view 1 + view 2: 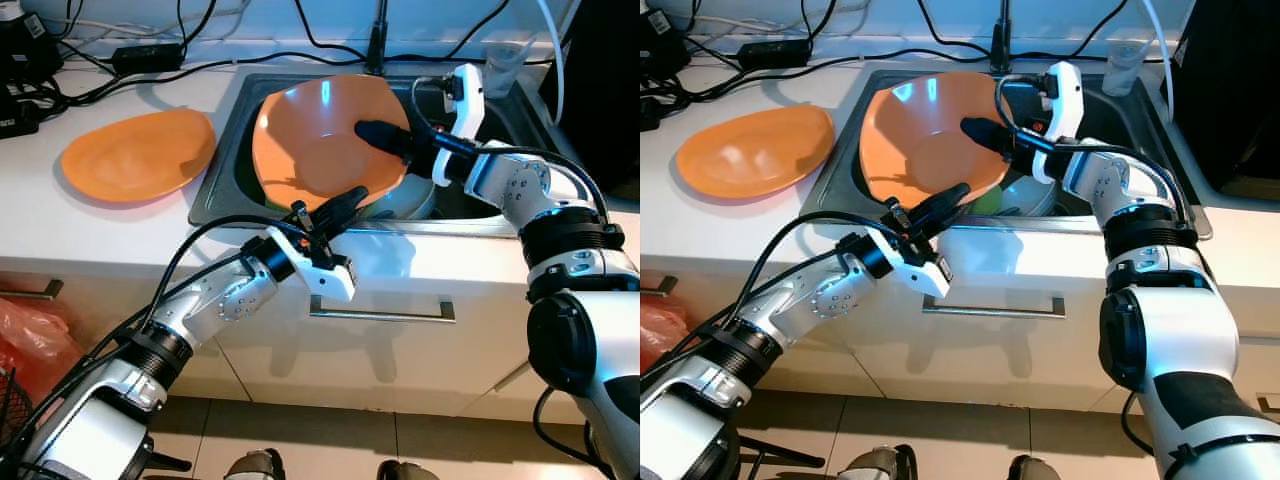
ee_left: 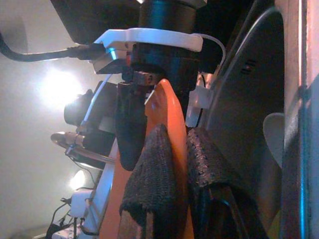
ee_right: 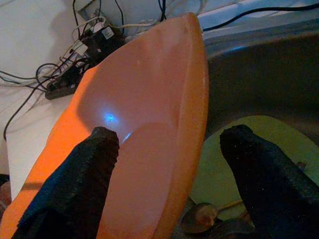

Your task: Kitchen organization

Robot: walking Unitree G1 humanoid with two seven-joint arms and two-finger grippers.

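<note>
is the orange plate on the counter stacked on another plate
No, the orange plate lies alone on the white counter.

Count from my side: two orange plates, one tilted up in the sink (image 1: pixel 318 140), one flat on the counter (image 1: pixel 137 155). One green plate (image 3: pixel 249 149) under it in the sink. One spoon (image 3: pixel 199 218) down there. One white bowl (image 1: pixel 1025 195). One clear cup (image 1: pixel 503 66) by the sink.
</note>
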